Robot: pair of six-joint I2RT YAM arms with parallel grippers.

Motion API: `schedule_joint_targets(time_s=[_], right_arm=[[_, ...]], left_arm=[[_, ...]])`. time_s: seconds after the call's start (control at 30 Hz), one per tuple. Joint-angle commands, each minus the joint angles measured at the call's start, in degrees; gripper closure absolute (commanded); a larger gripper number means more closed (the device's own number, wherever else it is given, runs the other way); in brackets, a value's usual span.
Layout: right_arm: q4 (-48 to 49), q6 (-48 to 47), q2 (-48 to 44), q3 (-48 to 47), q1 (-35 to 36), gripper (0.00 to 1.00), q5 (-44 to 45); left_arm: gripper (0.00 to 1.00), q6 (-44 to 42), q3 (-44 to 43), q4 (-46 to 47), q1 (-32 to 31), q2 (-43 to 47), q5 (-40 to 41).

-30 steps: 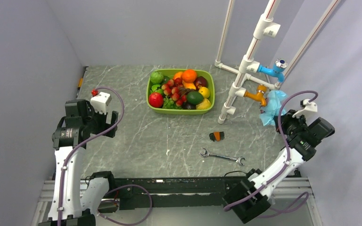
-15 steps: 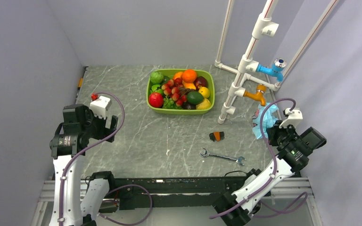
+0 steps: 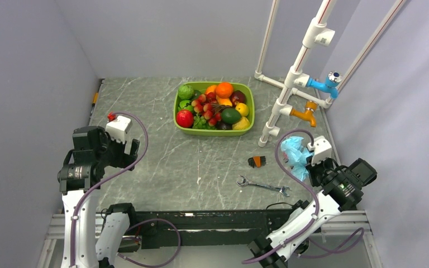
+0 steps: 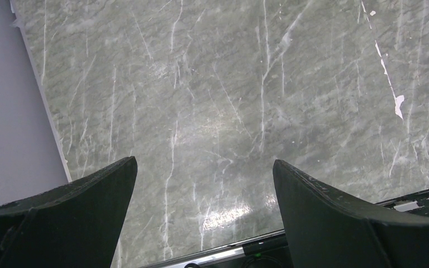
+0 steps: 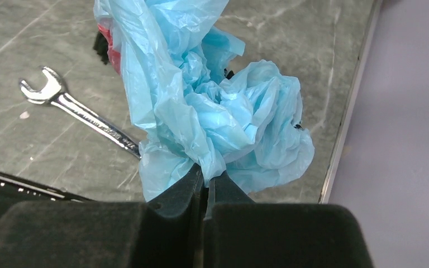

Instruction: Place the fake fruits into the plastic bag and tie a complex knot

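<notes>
My right gripper has its jaws pressed together on a fold of the plastic bag, which is bunched up over the table's right side near the wrench. My left gripper has its jaws spread wide over bare table, holding nothing. The fake fruits all lie in the green tray, heaped close together, so I judge this is the bag-fetching step. Next its mouth needs finding and opening.
</notes>
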State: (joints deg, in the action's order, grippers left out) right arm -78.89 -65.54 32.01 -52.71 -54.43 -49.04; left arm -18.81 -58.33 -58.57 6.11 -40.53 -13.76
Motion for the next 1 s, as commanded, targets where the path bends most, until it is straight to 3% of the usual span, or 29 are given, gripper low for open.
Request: schedule_joint_targets(time_s=[0.0,0.1,0.27,0.37,0.5,0.63,0.7,0.83,0.97], right_arm=[[-7.16,-11.6,-1.75,-4.84,1.84,1.0,-8.27],[-7.21,-10.95,-2.21,-4.89,3.71,1.0,-9.44],[-7.03,-7.09,9.75,-7.85,4.56,1.0,-9.22],[-5.04,-1.98,12.25,-10.75,9.74,1.0,-8.4],[12.83,24.56,12.89,-9.64,29.61,1.0,1.91],[23.41,40.34,14.47,-10.26,51.22,1.0,14.9],[25.82,44.68,14.81,-10.72,60.47,1.0,20.22],[24.74,46.09,15.4,-11.51,65.2,1.0,21.76],[24.92,48.7,17.72,-13.08,75.61,1.0,28.26]], left_arm=[[0.01,-1.81,-1.73,0.21,-0.13,-0.16,-1.03],[0.01,-2.88,-0.85,0.88,-0.13,0.37,-0.63],[0.01,-4.52,0.2,1.73,-0.13,-0.59,-0.38],[0.01,-5.19,0.64,2.6,-0.13,-1.23,0.04],[0.01,-5.91,1.41,3.66,-0.13,-2.01,0.01],[0.01,-7.12,1.85,3.82,-0.13,-2.44,1.36],[0.01,-7.44,1.8,3.66,-0.13,-2.09,1.78],[0.01,-8.17,1.56,3.35,-0.13,-0.48,0.51],[0.01,-8.87,1.06,2.07,-0.14,-0.78,-0.91]])
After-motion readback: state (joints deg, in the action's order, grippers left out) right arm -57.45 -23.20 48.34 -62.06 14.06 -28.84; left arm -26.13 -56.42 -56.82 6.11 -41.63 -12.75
